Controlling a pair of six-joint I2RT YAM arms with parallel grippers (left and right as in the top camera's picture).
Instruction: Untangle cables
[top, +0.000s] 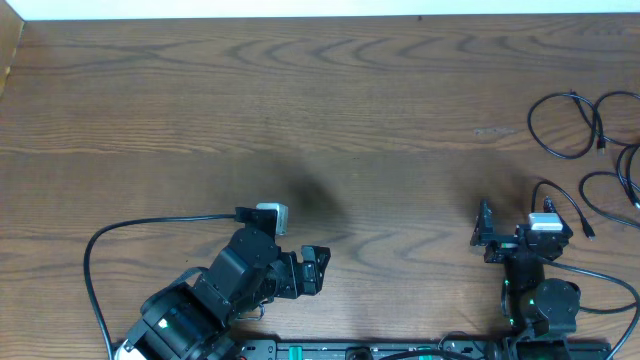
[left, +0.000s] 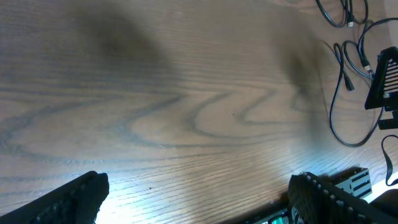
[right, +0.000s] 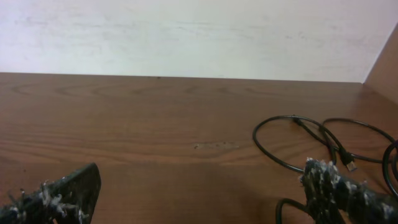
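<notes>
**At the table's far right: cables (top: 565, 125) in loose loops, both claws spread wide**

On the wooden table (top: 300, 100), far right corner: thin black cables, looped and overlapping, small plug ends showing. At least three loops counted from overhead; exact number of separate cords not readable, with strands crossing one another and running off the right edge. One strand curling in just beside the right gripper (top: 515, 228), whether touching it cannot be told.

Two arms, two grippers, both at the near edge. Right gripper pointed toward the far wall (right: 186, 31), fingers (right: 342, 190) wide apart, pinching nothing, cables lying ahead and to its right. Left gripper (top: 320, 268) near the middle, well apart from the cables, also spread wide with only wood grain between its fingers.

Between the left gripper and the cables: the right arm, seen at the right edge of the left wrist view, loops beyond it.

Around: one thicker arm cable (top: 100, 250) arcing at the near left; one base rail (top: 380, 350) along the near edge; one raised wooden side board (right: 385, 62) at the right, behind the cables.
</notes>
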